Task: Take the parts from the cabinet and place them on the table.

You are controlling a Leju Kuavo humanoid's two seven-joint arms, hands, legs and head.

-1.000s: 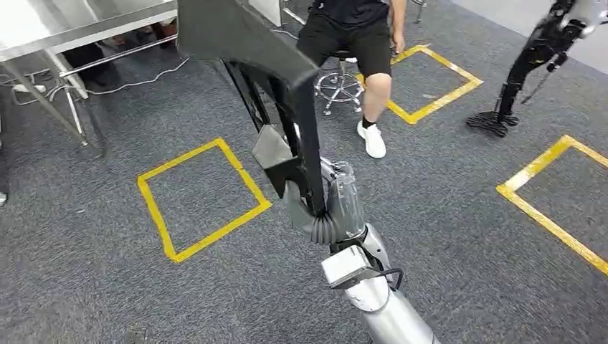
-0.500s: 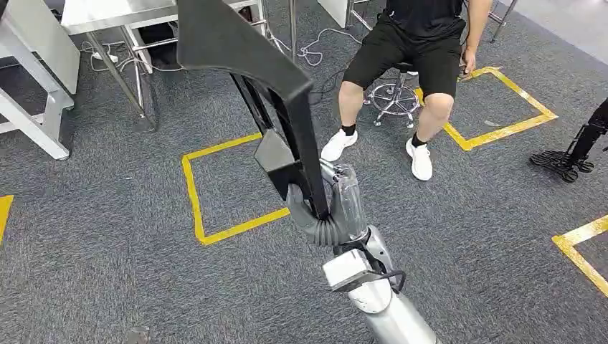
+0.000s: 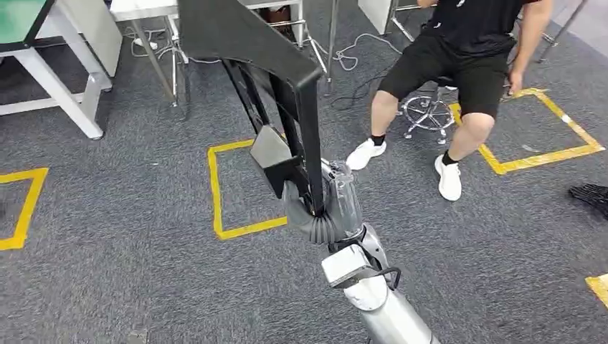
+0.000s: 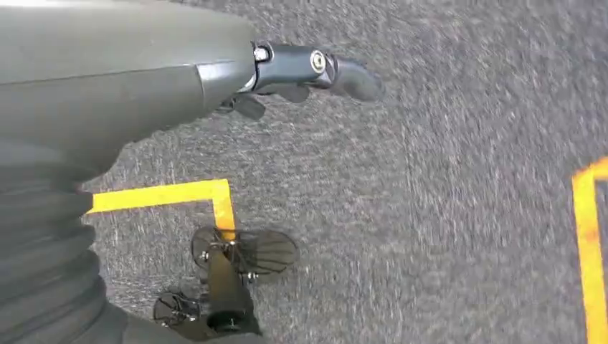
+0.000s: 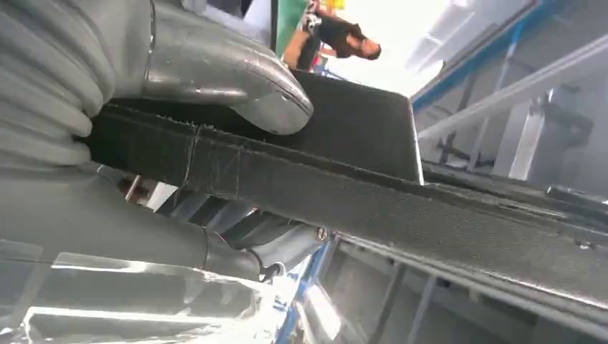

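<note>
A large black angular part point(image 3: 244, 43) stands upright in front of me, a flat panel at its top and a narrow bar running down. My right hand point(image 3: 323, 204) grips that bar near its lower end, at the middle of the head view. The right wrist view shows the grey thumb point(image 5: 215, 72) pressed on the part's dark edge point(image 5: 344, 186). My left hand point(image 4: 215, 79) hangs over the grey carpet with nothing in it, one dark finger stretched out.
A person point(image 3: 466, 72) sits on a wheeled stool point(image 3: 426, 115) at the right back. A yellow taped square point(image 3: 219, 193) marks the carpet just left of my hand. A green-topped table point(image 3: 21, 18) on white legs point(image 3: 64, 86) stands at the back left, metal table legs point(image 3: 176, 64) beside it.
The camera has turned, so the whole floor scene slid right: the seated person and yellow squares shifted, and the green-topped table came into view. The part stays in my right hand.
</note>
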